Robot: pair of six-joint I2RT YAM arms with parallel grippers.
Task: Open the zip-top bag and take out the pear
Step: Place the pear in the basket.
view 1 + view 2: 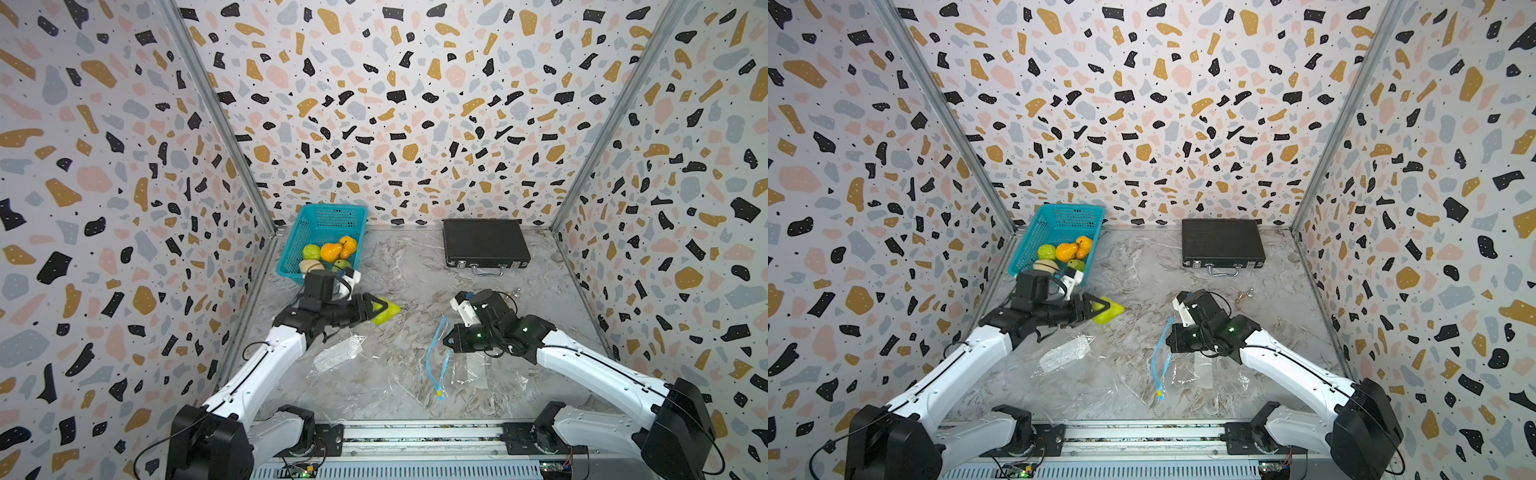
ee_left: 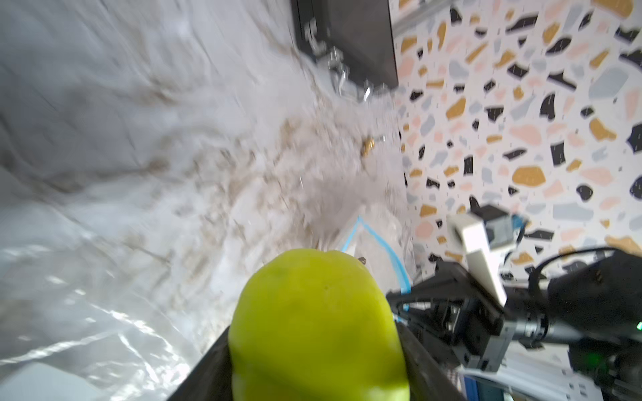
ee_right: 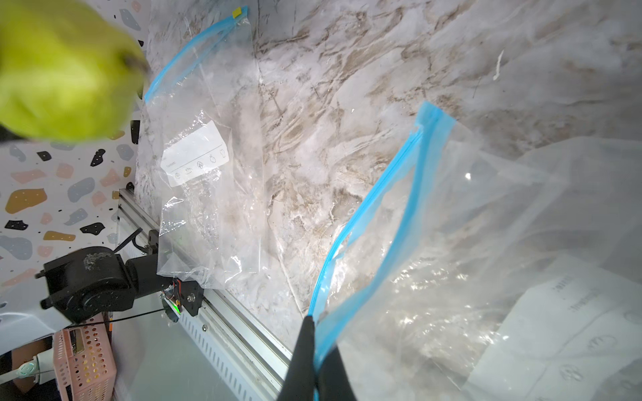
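Note:
My left gripper [image 1: 380, 307] [image 1: 1100, 308] [image 2: 314, 364] is shut on the green pear [image 1: 390, 311] [image 1: 1115, 311] [image 2: 316, 312]. It holds the pear above the table left of centre, outside the zip-top bag and apart from it. The pear also shows blurred in the right wrist view [image 3: 62, 69]. The clear zip-top bag [image 1: 471, 370] [image 1: 1200, 370] [image 3: 451, 260] lies front right, and its blue zip rim [image 1: 432, 357] gapes open. My right gripper [image 1: 446, 343] [image 1: 1169, 343] [image 3: 314, 330] is shut on that blue rim.
A second clear bag [image 1: 336, 355] [image 1: 1063, 353] [image 3: 208, 156] with a white label lies flat under the left arm. A teal basket [image 1: 322, 220] of fruit stands back left. A black case [image 1: 484, 243] lies at the back right, with small metal pieces [image 1: 517, 292] in front of it.

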